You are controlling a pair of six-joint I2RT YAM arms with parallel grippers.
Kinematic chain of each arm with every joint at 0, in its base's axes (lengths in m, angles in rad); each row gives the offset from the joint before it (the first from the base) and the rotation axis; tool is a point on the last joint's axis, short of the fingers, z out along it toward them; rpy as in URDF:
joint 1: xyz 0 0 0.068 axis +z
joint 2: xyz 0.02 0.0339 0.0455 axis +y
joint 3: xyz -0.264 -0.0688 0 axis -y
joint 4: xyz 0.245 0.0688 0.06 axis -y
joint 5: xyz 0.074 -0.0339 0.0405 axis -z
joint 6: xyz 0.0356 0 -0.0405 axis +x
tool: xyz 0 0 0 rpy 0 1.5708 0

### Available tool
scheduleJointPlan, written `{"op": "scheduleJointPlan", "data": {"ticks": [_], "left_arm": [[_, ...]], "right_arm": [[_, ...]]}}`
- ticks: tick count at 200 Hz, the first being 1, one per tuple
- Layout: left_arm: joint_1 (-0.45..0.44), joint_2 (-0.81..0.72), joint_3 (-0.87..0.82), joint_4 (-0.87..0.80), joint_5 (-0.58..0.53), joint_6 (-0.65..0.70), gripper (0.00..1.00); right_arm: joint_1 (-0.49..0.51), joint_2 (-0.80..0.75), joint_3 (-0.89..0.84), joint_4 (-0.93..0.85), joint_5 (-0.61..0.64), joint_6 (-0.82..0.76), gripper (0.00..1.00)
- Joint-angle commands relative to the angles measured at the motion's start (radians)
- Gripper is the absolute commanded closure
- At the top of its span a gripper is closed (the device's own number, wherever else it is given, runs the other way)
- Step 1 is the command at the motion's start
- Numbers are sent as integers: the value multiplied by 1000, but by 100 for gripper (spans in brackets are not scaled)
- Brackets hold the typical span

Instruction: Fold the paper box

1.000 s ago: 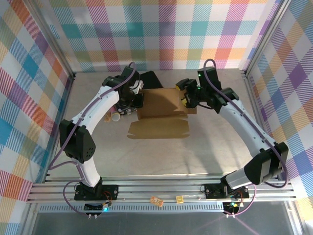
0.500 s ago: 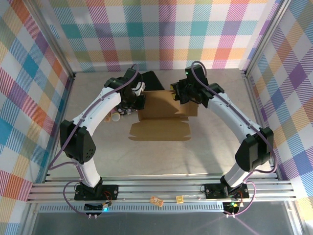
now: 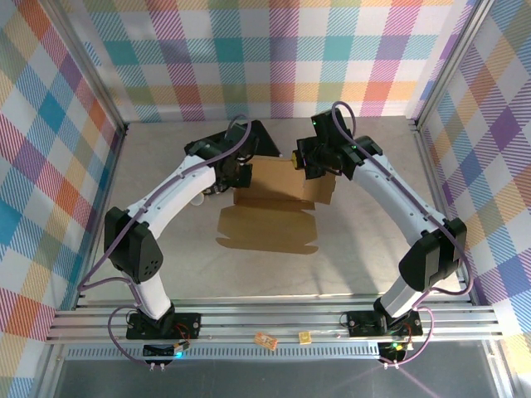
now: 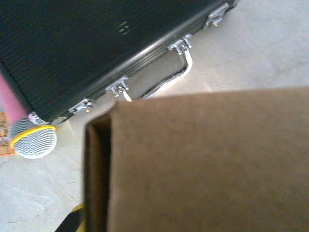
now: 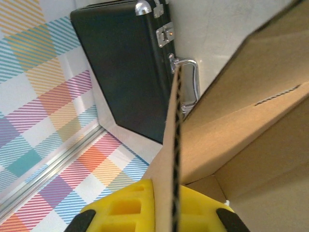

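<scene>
The paper box [image 3: 278,184] is a brown cardboard sheet in the middle of the table, its back part raised and its front flap [image 3: 267,227] lying flat. My right gripper [image 3: 308,162] is at the box's back right corner. In the right wrist view it [image 5: 174,200] is shut, yellow pads [image 5: 120,208] on both sides of an upright cardboard panel [image 5: 173,145]. My left gripper [image 3: 235,175] is at the box's left back corner. In the left wrist view a cardboard panel [image 4: 207,164] hides its jaws; it reads as shut on that panel.
A black case [image 3: 259,135] with a metal handle [image 4: 178,72] lies just behind the box. A mesh ball with a yellow ring [image 4: 32,140] sits left of the box. Plaid walls enclose the table on three sides.
My right gripper has closed on the box's right panel and moved slightly left and down. The left gripper barely moved. The box's back part is still raised.
</scene>
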Motion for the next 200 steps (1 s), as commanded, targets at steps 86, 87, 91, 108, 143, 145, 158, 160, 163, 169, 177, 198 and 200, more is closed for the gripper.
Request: {"op": "scheduleJointPlan", "data": {"ticks": [86, 87, 91, 108, 143, 145, 158, 160, 163, 169, 177, 198, 200], "left_arm": [[-20, -109, -277, 249, 44, -5, 88], [-20, -109, -278, 251, 47, -6, 88], [-20, -107, -283, 259, 54, -6, 87], [-20, -91, -292, 273, 70, -6, 83], [-20, -75, -331, 321, 93, -7, 78], [-20, -74, -333, 324, 94, -7, 78], [-20, -66, -347, 344, 102, -9, 75], [-20, -65, -349, 348, 103, -9, 75], [-20, -64, -350, 352, 104, -9, 75], [-20, -59, -354, 361, 111, -9, 74], [-20, -54, -359, 373, 115, -11, 73], [-19, -49, -369, 401, 113, -15, 67], [-20, -49, -370, 403, 113, -15, 67]], "right_arm": [[-10, -4, -56, -40, -12, 72, 100], [-10, -4, -57, -40, -13, 73, 100], [-10, -3, -57, -39, -16, 77, 100], [-13, -1, -65, -26, -24, 94, 100], [-26, 8, -64, -17, -34, 125, 100], [-28, 7, -65, -17, -34, 126, 100], [-37, 11, -70, -14, -43, 135, 100], [-38, 11, -73, -13, -44, 136, 100], [-40, 10, -78, -9, -47, 139, 100], [-44, 11, -86, -4, -53, 146, 100], [-50, 10, -94, 2, -58, 155, 100], [-62, 6, -104, 2, -62, 163, 100], [-63, 6, -102, 1, -63, 163, 100]]}}
